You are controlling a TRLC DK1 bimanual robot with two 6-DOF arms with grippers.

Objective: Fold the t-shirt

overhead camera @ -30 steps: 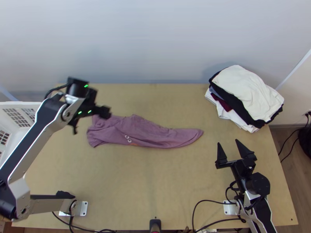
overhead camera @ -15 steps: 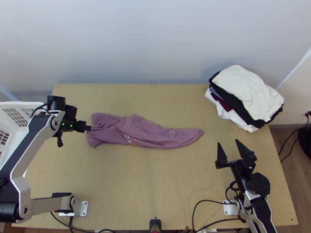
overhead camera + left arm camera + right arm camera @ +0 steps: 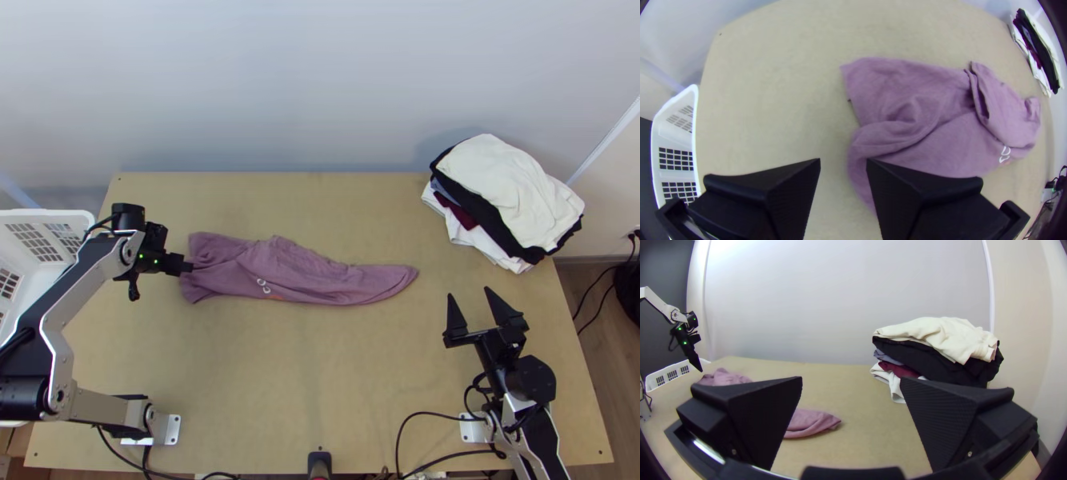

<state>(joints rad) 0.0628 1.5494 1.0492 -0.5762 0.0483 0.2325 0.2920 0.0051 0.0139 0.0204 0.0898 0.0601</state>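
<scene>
In the top view, the mauve t-shirt [image 3: 296,276] lies on the table [image 3: 320,384] as one long, wrinkled strip (its narrower end points to three o'clock). At its nine-o'clock end is the left gripper [image 3: 190,266], released, with fingers parted. The right gripper [image 3: 470,294], beyond the three-o'clock end, is also released, more widely.

We see a light wooden table [image 3: 320,384] with a mauve t-shirt [image 3: 320,280] lying across it, left of the middle, in a long, wrinkled strip. At the far right corner we see a clothes pile [image 3: 512,188], cream on top, and along the near edge, black cables [image 3: 440,414].
</scene>
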